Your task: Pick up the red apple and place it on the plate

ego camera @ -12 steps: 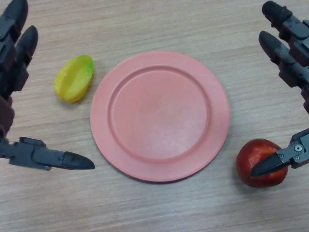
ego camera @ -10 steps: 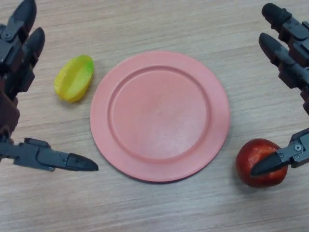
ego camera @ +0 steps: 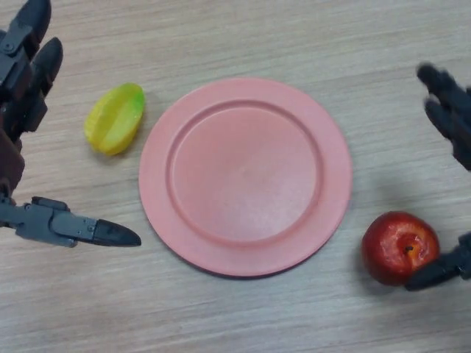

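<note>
A red apple (ego camera: 398, 246) lies on the wooden table just right of the pink plate's (ego camera: 244, 176) lower right rim. The plate sits in the middle with nothing on it. My right hand (ego camera: 450, 118) is at the right edge, open, its fingers above the apple and its thumb low beside the apple's right side. My left hand (ego camera: 22, 81) is open at the left edge, fingers up top and thumb pointing right below.
A yellow-green starfruit (ego camera: 113, 118) lies left of the plate, between the plate and my left hand. The wooden table (ego camera: 243, 316) stretches in front of the plate.
My right hand has drawn back to the right; its thumb has come off the top of the apple and now sits at its lower right. The left hand shifted slightly left.
</note>
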